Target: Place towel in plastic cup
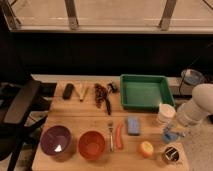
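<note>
1. The white cup by the green tray (145, 91) sits just behind the blue plastic cup (169, 135).
2. The gripper (176, 131) hangs at the blue cup — its grip state cannot be told.

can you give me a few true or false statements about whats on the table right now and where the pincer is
1. The green tray sits at the back right of the table. True.
2. The purple bowl is to the right of the orange bowl. False: the purple bowl is on its left.
3. The pincer is over the right edge of the table, by the blue cup. True.
4. The carrot lies inside the green tray. False: it lies on the table beside the fork.
5. The blue sponge rests on the table in front of the green tray. True.
6. The white cup stands at the left end of the table. False: it stands on the right, near the arm.
</note>
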